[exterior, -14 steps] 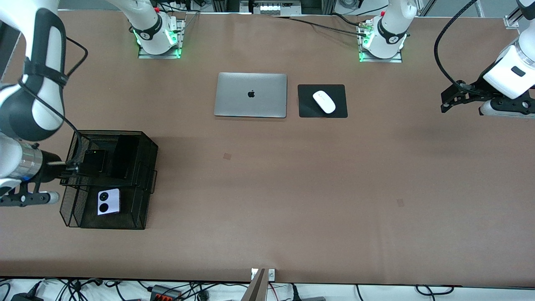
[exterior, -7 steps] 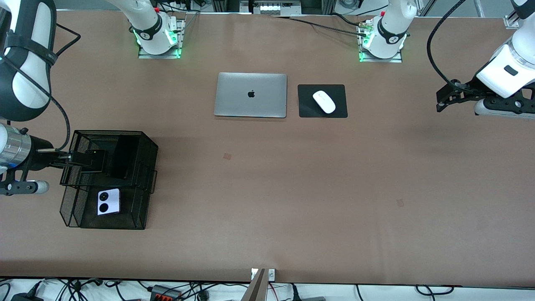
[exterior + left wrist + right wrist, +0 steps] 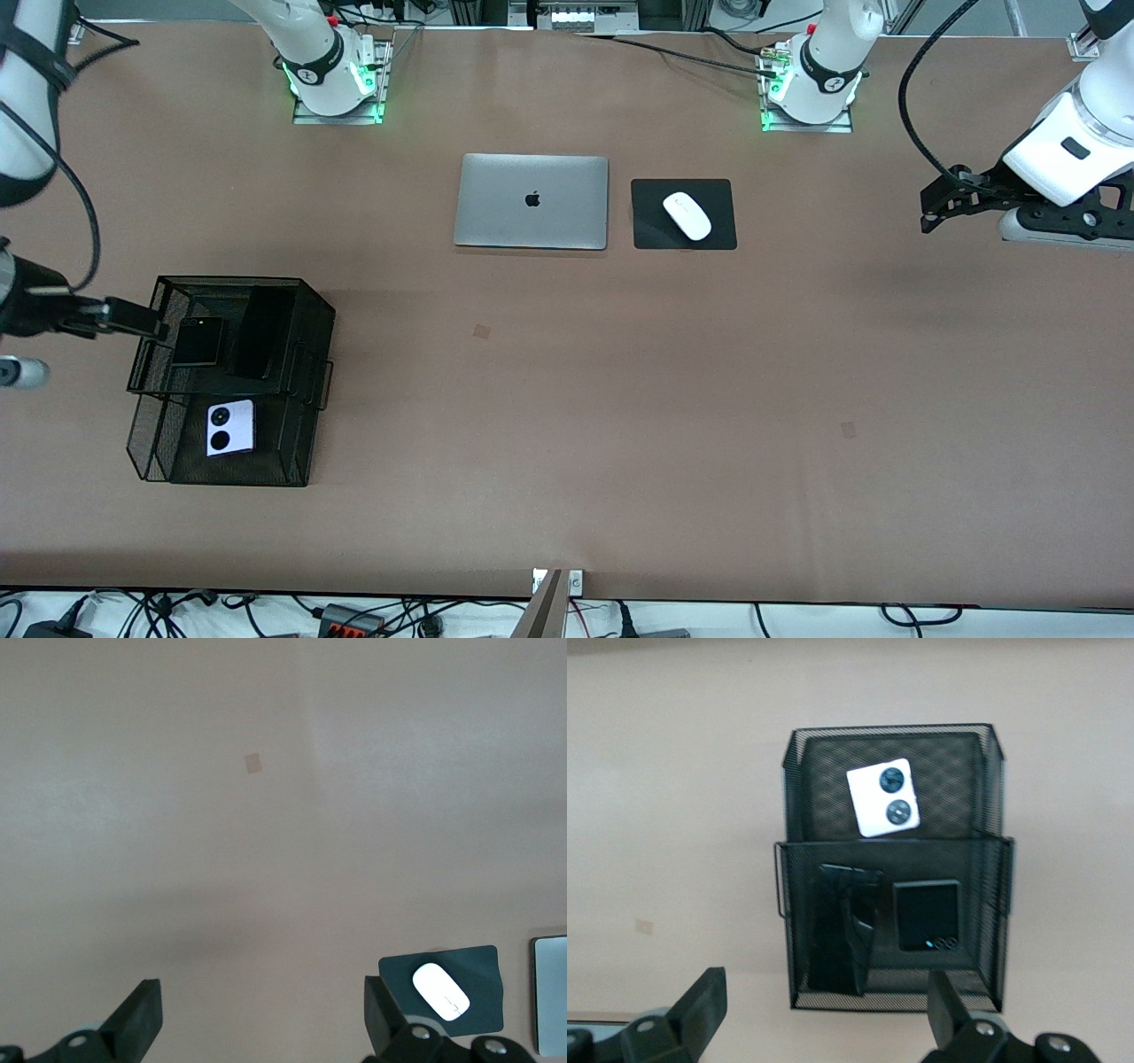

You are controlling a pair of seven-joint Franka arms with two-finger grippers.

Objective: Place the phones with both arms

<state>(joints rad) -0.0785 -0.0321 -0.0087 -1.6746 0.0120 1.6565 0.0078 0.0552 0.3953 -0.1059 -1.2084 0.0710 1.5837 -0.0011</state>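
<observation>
A black mesh basket (image 3: 315,310) with two tiers stands at the right arm's end of the table. In its upper tray lie the small black folded phone (image 3: 198,341) and the long black slab (image 3: 260,332). The lilac-white phone (image 3: 230,427) with two black lenses lies in the lower tray, nearer to the front camera. My right gripper (image 3: 137,319) is open and empty just outside the upper tray's rim. The right wrist view shows the white phone (image 3: 883,797), folded phone (image 3: 927,915) and slab (image 3: 846,935) past the right gripper (image 3: 824,1010). My left gripper (image 3: 930,208) hangs open and empty over bare table.
A shut silver laptop (image 3: 532,201) lies mid-table near the arms' bases. Beside it a white mouse (image 3: 687,215) rests on a black pad (image 3: 722,232). In the left wrist view, mouse (image 3: 440,989) and pad (image 3: 483,961) show past the left gripper (image 3: 261,1019).
My right gripper has risen just outside the basket's rim; the phone stays in the upper tray. The left gripper has drifted slightly toward mid-table.
</observation>
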